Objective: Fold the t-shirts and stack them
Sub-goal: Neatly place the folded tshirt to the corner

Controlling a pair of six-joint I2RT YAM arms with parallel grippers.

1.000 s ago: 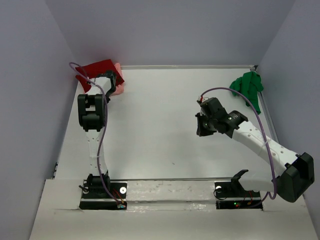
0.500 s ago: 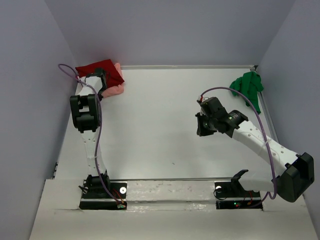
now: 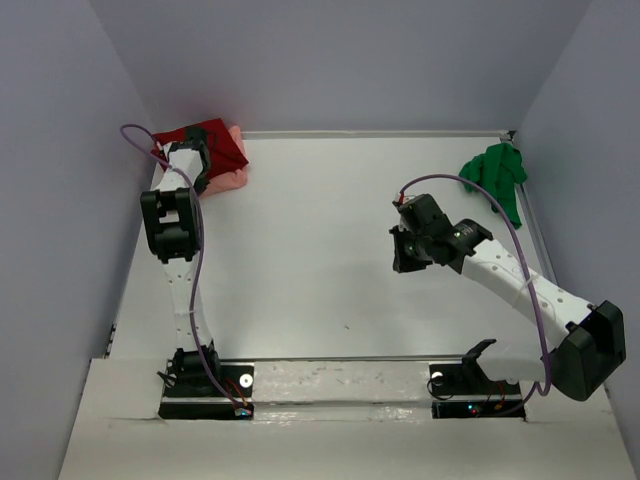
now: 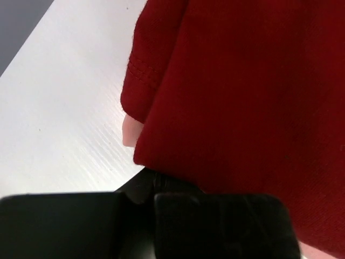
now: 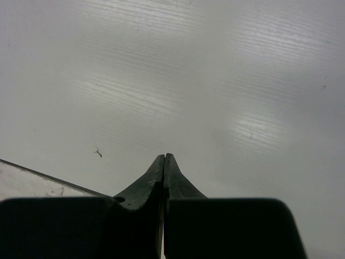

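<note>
The dark red t-shirt (image 3: 218, 138) lies at the far left corner of the table (image 3: 310, 240), on top of the pale salmon pink t-shirt (image 3: 230, 178), which shows beyond its near right edge. In the left wrist view the red cloth fills most of the frame, with a stitched hem at its left side and a small patch of pink showing beneath it. The bright green t-shirt (image 3: 496, 176) lies crumpled at the far right edge of the table, well apart from the other two and untouched. The left gripper (image 4: 159, 182) is at the edge of the red shirt. Its jaws are closed and its fingertips are hidden under the cloth, so it cannot be determined whether fabric is pinched between them. The right gripper (image 5: 163, 157) hangs over bare table surface right of centre, near the green shirt but clear of it, fingers pressed together with nothing between them. A purple cable (image 3: 470, 185) loops above the right arm.
</note>
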